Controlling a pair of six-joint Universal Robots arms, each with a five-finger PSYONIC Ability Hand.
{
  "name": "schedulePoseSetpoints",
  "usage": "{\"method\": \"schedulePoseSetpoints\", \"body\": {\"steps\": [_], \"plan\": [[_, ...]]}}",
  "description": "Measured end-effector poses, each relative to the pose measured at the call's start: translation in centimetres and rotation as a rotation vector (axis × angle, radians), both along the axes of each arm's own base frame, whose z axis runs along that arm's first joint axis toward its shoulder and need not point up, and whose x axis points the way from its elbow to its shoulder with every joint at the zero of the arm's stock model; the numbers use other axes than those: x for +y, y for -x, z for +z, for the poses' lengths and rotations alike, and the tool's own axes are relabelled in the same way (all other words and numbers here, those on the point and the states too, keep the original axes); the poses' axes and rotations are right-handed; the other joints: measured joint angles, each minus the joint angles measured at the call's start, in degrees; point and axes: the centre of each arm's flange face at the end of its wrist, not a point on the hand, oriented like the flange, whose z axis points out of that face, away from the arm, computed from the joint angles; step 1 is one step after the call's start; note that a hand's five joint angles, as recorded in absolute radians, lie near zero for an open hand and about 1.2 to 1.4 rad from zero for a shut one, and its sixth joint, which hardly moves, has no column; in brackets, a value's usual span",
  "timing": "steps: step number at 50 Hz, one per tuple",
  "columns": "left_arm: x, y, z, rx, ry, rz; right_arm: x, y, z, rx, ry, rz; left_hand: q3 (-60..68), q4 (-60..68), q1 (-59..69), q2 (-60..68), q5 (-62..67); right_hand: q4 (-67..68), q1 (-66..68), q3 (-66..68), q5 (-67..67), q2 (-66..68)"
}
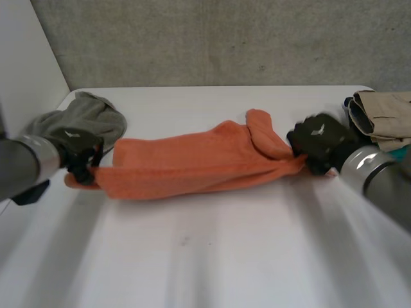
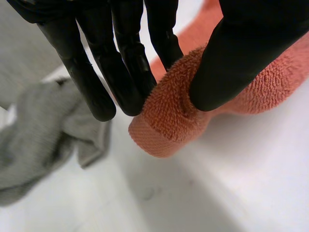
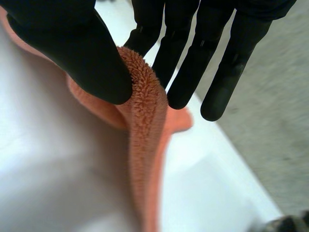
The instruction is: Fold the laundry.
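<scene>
Left hand: pinched one end of the orange towel, thumb against fingers.
Right hand: pinched the opposite end.
Beige garment: partly cut off.

The white table in front of me carries a crumpled grey cloth at its far left corner, lying loose and rumpled. At the table's far right corner I see a folded beige garment resting on something dark, with a bit of teal just beside it. A small dark mark sits near the table's middle. Behind the table's far edge stands a grey concrete wall, and a white panel rises along the table's left side.
</scene>
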Motion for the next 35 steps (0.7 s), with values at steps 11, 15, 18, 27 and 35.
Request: {"method": "schedulePoseSetpoints", "body": {"steps": [11, 15, 18, 27, 35], "plan": [[5.3, -0.6, 8.2, 0.084, 0.214, -0.044, 2.1, 2.1, 10.3, 0.054, 0.111, -0.019, 0.4, 0.0, 0.0, 0.2, 0.0, 0.0, 0.0, 0.0, 0.0, 0.0], [4.4, -0.1, 7.2, 0.085, 0.22, -0.054, 1.4, 2.0, 9.4, 0.121, 0.056, -0.003, 0.4, 0.0, 0.0, 0.2, 0.0, 0.0, 0.0, 0.0, 0.0, 0.0], [2.0, 0.6, 4.9, 0.067, 0.202, -0.051, 0.1, 1.4, 7.2, 0.19, 0.001, 0.017, 0.4, 0.1, 0.0, 0.3, 0.0, 0.0, 0.0, 0.0, 0.0, 0.0], [-7.7, 4.2, 2.5, 0.119, 0.467, -0.066, -7.0, -2.1, 2.9, 0.151, 0.115, -0.092, 0.4, 0.2, 0.0, 0.4, 0.0, 0.0, 0.0, 0.0, 0.0, 0.0], [-10.6, 4.9, 13.4, 0.457, 1.039, -0.069, -10.4, -2.5, 13.4, -0.343, 0.686, -0.169, 0.5, 0.3, 0.2, 0.4, 0.0, 0.0, 0.0, 0.0, 0.0, 0.0]]}}
